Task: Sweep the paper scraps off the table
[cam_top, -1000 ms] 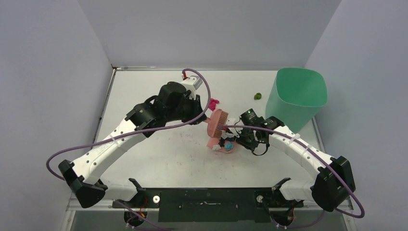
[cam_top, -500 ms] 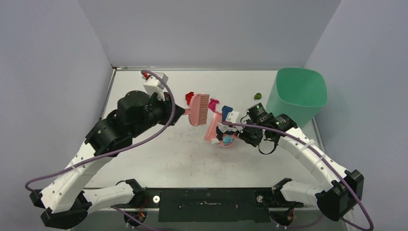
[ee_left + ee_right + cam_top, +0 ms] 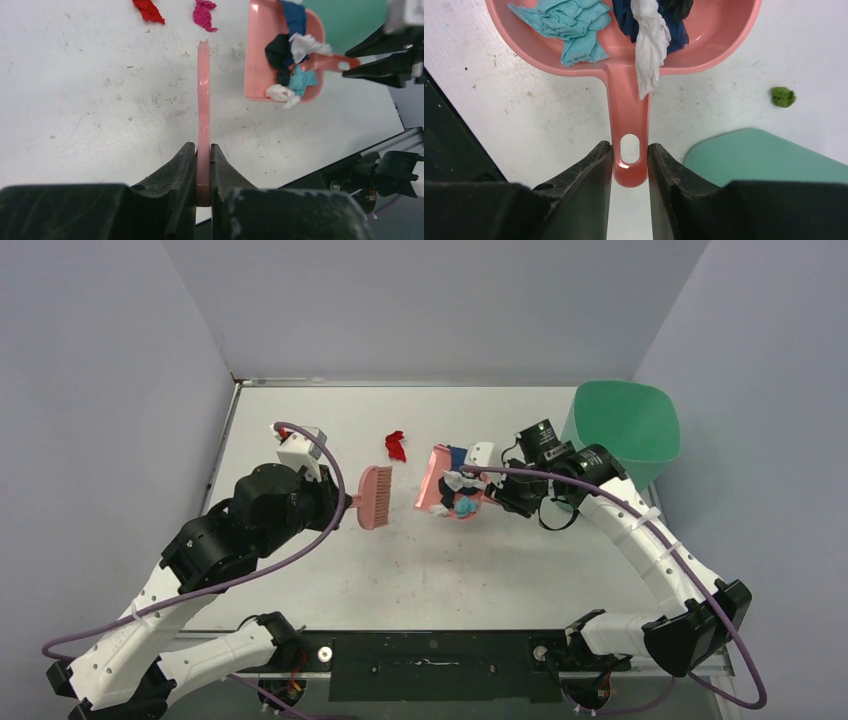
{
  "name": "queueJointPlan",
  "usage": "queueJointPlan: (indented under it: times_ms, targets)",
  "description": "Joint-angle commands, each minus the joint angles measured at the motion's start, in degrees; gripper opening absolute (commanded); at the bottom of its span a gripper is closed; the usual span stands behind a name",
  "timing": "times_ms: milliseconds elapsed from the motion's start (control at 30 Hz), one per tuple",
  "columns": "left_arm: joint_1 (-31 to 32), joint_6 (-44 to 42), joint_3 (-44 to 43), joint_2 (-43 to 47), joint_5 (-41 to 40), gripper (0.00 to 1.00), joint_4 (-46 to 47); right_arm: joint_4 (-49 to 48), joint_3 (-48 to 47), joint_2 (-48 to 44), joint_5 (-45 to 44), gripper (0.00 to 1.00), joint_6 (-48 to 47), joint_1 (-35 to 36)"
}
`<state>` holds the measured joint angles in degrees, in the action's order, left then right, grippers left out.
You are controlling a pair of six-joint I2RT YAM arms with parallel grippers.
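Left gripper clamped on pink brush handle; right gripper clamped on pink dustpan handle. Paper scraps: several in pan; red scrap, magenta scrap, green scrap loose on desk. Likely light, soft, easily scattered: push with bristles, no pinching.

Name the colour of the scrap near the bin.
Green scrap; right wrist view shows it best.

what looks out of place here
A white scrap droops over the dustpan's back rim onto its handle and may slip off. A red scrap, a magenta scrap and a green scrap lie loose on the table.
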<state>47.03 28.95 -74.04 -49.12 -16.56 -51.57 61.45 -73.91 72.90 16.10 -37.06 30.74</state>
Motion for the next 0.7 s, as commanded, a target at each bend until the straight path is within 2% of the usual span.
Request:
queueJointPlan:
  times_ms: [0,300,667]
  targets:
    - [-0.27,1.04,1.15,0.82,-2.09,0.00,0.49,3.72,-9.31,1.18,3.09,0.05,-4.20,-2.06]
    - [-0.27,1.44,5.31,2.60,-2.14,0.00,1.74,12.01,-22.32,3.45,4.04,0.05,-5.92,-6.93]
    - [-0.27,0.98,9.91,2.89,0.22,0.00,4.81,14.07,-24.56,1.32,0.99,0.05,-3.51,-10.41]
